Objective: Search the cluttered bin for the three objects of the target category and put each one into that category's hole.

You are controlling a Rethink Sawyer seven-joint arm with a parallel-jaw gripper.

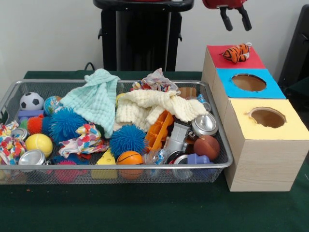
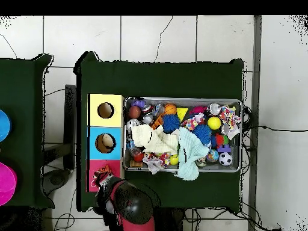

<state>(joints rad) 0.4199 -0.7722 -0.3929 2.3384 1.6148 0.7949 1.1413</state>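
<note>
The tiger plush toy [image 1: 237,52] lies on the red top of the wooden box [image 1: 260,154], covering that section's hole; beside it the blue section's hole [image 1: 248,82] and the yellow section's hole [image 1: 267,117] stand open. The gripper [image 1: 235,18] hangs above the toy, apart from it, its jaws spread and holding nothing. The wire mesh bin [image 1: 145,170] sits just beside the box on the surface [image 1: 145,208], which is draped in dark green cloth. The bin is heaped: a mint cloth [image 1: 96,99], a cream cloth [image 1: 154,108], blue spiky balls [image 1: 126,139], a small basketball [image 1: 130,158], a soccer ball [image 1: 31,101], a yellow ball [image 1: 38,143] and drink cans [image 1: 204,124]. Behind stands a pale wall [image 1: 48,34]. From overhead, the floor [image 2: 168,39] is white tile with dark seams and a few cracks, and a second green-covered table [image 2: 21,132] stands beside the first.
</note>
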